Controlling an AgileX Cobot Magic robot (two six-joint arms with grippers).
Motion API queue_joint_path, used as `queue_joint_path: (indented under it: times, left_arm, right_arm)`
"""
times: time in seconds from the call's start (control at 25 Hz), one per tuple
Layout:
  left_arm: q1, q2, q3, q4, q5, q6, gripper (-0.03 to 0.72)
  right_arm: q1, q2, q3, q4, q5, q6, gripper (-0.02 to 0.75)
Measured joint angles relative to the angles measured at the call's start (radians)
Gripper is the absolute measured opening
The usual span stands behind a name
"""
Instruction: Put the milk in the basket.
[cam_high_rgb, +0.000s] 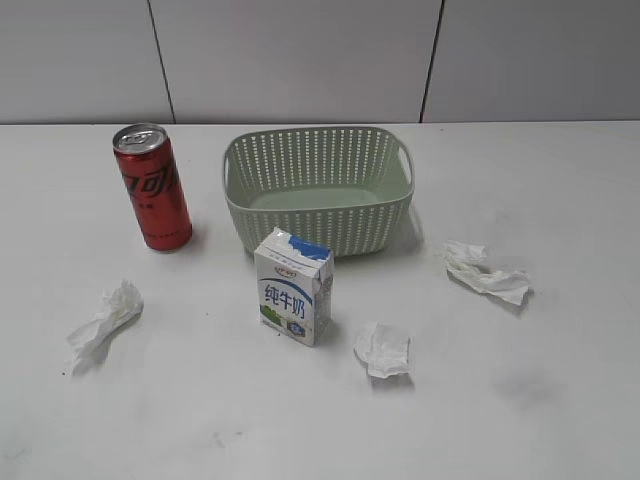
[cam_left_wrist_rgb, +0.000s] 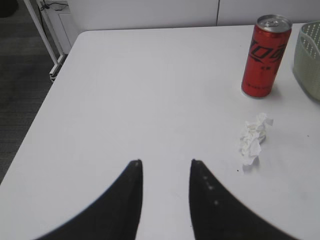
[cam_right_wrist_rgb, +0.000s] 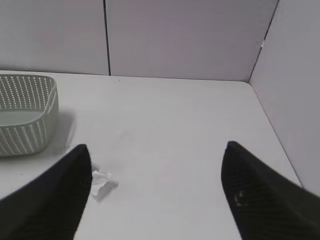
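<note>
White carton, the milk (cam_high_rgb: 294, 286), stands upright just in front of the empty basket (cam_high_rgb: 318, 187), untouched. Your left gripper (cam_left_wrist_rgb: 165, 167) has its fingers slightly parted, your right gripper (cam_right_wrist_rgb: 156, 155) spread wide; both hold nothing. You're at the reach step: approach and grasp the carton.

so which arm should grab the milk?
Right, probably, by a slim margin. The milk shows in neither wrist view, but the right gripper is open wider and faces bare table right of the basket; the left gripper faces bare table left of the can.
</note>
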Motion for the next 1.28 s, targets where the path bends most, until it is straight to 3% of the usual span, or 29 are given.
queue_joint_path:
  times: [0.2, 0.4, 0.64, 0.92, 1.12, 1.28]
  left_arm:
    - [0.000, 0.000, 0.000, 0.000, 0.000, 0.000, 0.238]
    - [0.000, 0.000, 0.000, 0.000, 0.000, 0.000, 0.238]
    - [0.000, 0.000, 0.000, 0.000, 0.000, 0.001, 0.238]
    - [0.000, 0.000, 0.000, 0.000, 0.000, 0.001, 0.238]
    - [0.000, 0.000, 0.000, 0.000, 0.000, 0.001, 0.238]
    - [0.000, 0.000, 0.000, 0.000, 0.000, 0.001, 0.238]
  right_arm:
    - [0.021, 0.317, -0.060, 0.106, -0.038, -0.091, 0.615]
    - [0.135, 0.597, -0.198, 0.223, -0.037, -0.209, 0.613]
    - [0.383, 0.883, -0.403, 0.235, 0.024, -0.226, 0.619]
    - [0.581, 1.176, -0.685, 0.212, 0.224, -0.229, 0.673]
    - [0.659, 1.353, -0.861, 0.163, 0.306, -0.229, 0.673]
    - [0.669, 1.482, -0.963, 0.149, 0.360, -0.229, 0.672]
